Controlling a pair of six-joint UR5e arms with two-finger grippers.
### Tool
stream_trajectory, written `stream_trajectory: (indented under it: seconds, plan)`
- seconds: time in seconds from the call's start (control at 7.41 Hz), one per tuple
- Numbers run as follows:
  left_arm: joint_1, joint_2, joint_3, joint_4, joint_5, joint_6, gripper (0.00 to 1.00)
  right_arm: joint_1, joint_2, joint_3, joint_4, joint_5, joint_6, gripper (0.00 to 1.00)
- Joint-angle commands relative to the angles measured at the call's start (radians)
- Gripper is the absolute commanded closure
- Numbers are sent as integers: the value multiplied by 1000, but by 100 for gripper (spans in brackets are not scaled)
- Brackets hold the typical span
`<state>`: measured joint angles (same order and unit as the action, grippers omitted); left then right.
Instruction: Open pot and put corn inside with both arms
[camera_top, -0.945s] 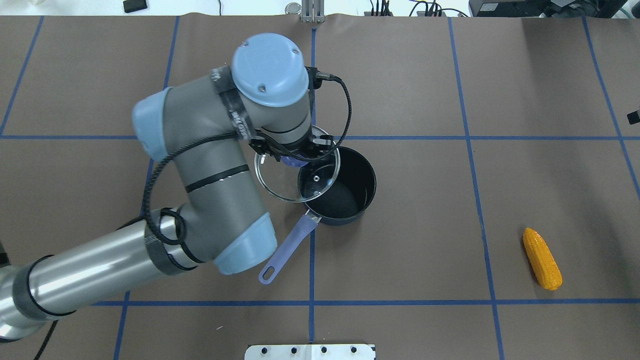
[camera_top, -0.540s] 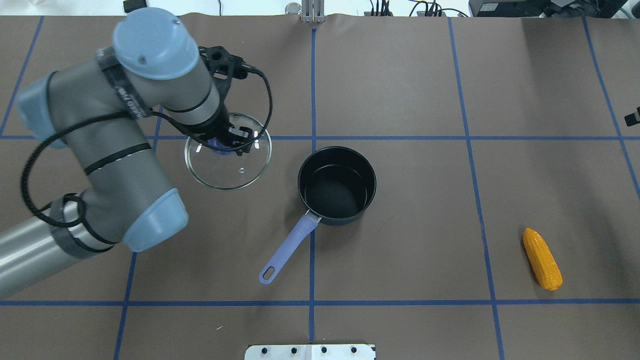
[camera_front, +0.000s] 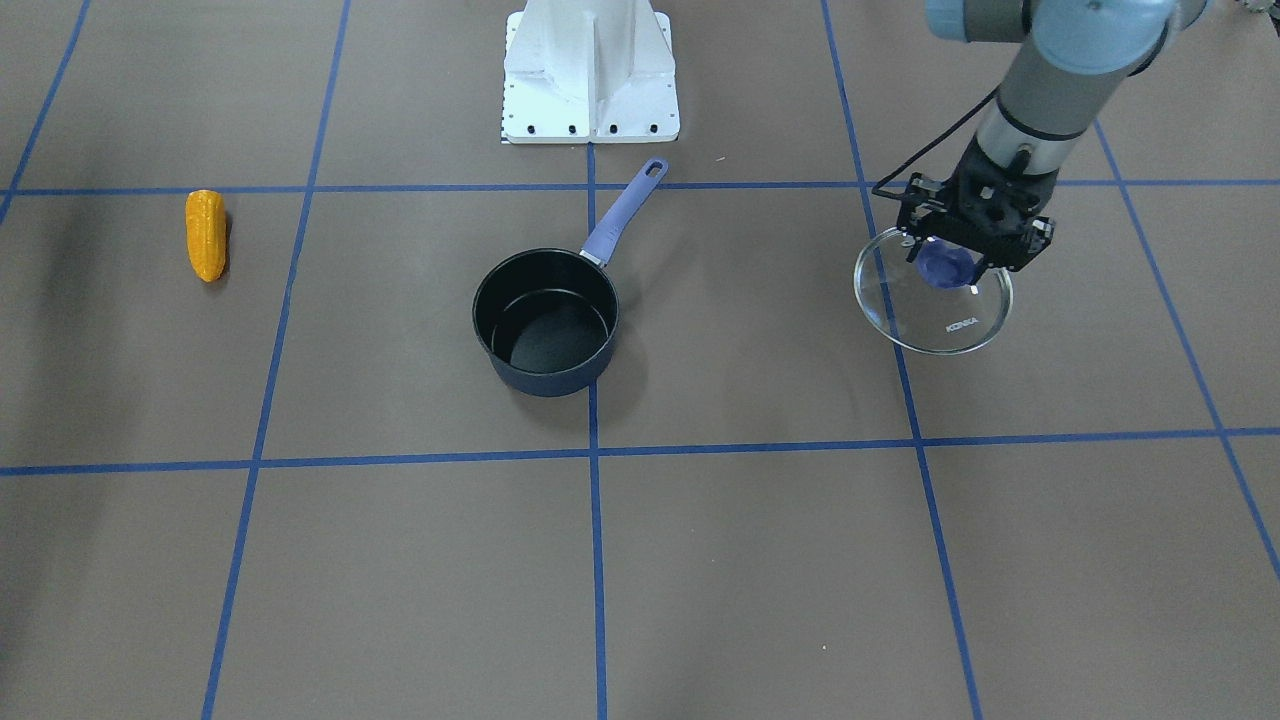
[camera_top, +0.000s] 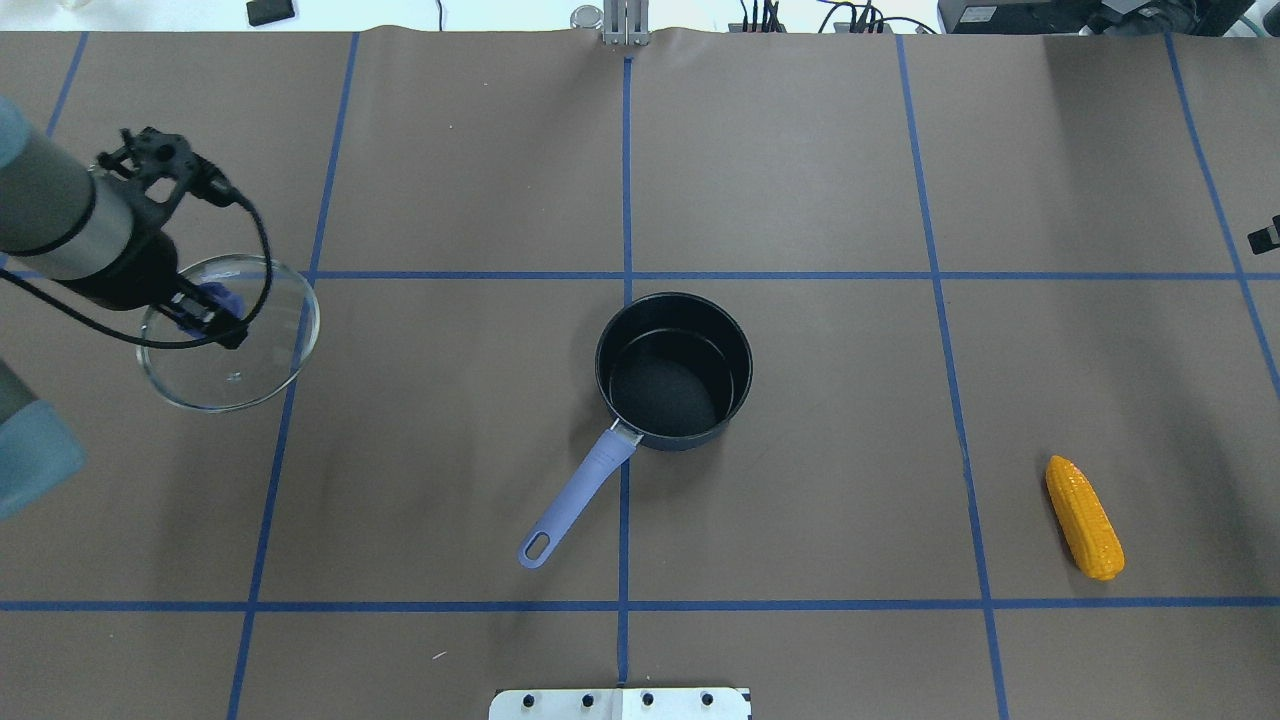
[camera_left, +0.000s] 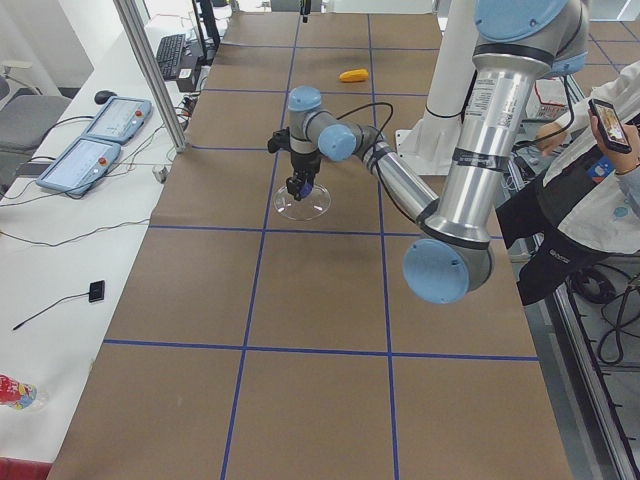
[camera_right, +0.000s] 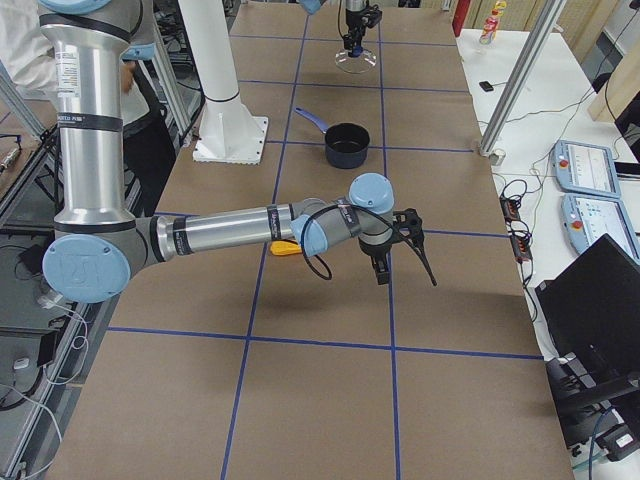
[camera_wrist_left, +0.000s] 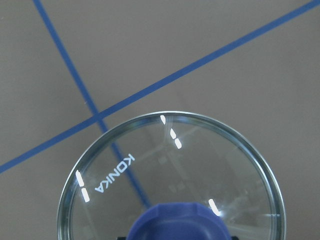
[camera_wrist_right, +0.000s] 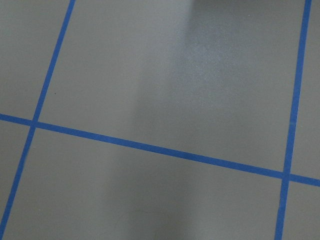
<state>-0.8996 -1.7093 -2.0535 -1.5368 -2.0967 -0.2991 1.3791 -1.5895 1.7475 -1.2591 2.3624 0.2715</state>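
The dark blue pot (camera_top: 673, 370) stands open at the table's middle, its purple handle (camera_top: 575, 495) pointing toward the robot; it also shows in the front view (camera_front: 545, 322). My left gripper (camera_top: 205, 315) is shut on the blue knob of the glass lid (camera_top: 240, 360) and holds it, tilted, far left of the pot (camera_front: 935, 310). The wrist view shows the lid (camera_wrist_left: 165, 165) and knob (camera_wrist_left: 177, 222). The orange-yellow corn (camera_top: 1083, 517) lies on the table at the right (camera_front: 206, 235). My right gripper (camera_right: 383, 268) hovers near the corn (camera_right: 285, 248); I cannot tell if it is open.
The white base plate (camera_front: 590, 75) sits at the robot's side of the table. Brown paper with blue tape lines (camera_wrist_right: 150, 147) covers the table. A person (camera_left: 590, 190) stands beside the robot's base, off the table.
My left arm has carried the lid from over the pot's rim to the far left of the table. The pot now stands uncovered. The corn has not moved.
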Motion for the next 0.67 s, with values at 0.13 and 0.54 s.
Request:
stream_trajectory:
  seconds: [0.13, 0.54]
  plan:
    - [-42, 339, 27, -373, -34, 101, 83, 0, -1, 0, 1, -2, 0, 0]
    - [-44, 460, 205, -768, -36, 49, 82, 0, -1, 1, 1, -11, 0, 0]
